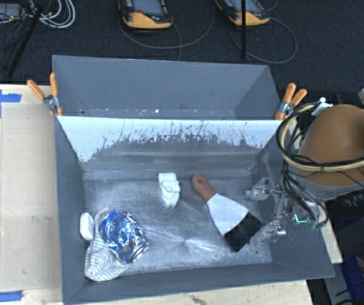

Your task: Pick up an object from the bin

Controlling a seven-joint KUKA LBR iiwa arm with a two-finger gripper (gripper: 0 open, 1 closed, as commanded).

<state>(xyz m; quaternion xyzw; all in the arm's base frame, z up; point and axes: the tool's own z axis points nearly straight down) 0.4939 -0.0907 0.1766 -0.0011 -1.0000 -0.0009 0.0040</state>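
Note:
My gripper [266, 210] hangs by the bin's right wall, low over the floor. Its two metal fingertips [256, 190] stand apart, so it is open with nothing between them. Just left of it lies a brush [225, 212] with a brown handle, a white body and black bristles. The bristle end points toward the gripper and lies close to the nearer fingertip. A small white plastic piece [168, 189] sits further left, near the middle of the bin.
At the bin's front left lies a crumpled blue and silver foil bag [122, 235] on a striped white cloth [100, 264], with a small white thing [86, 226] beside it. The arm's orange cover and cables hang over the right rim.

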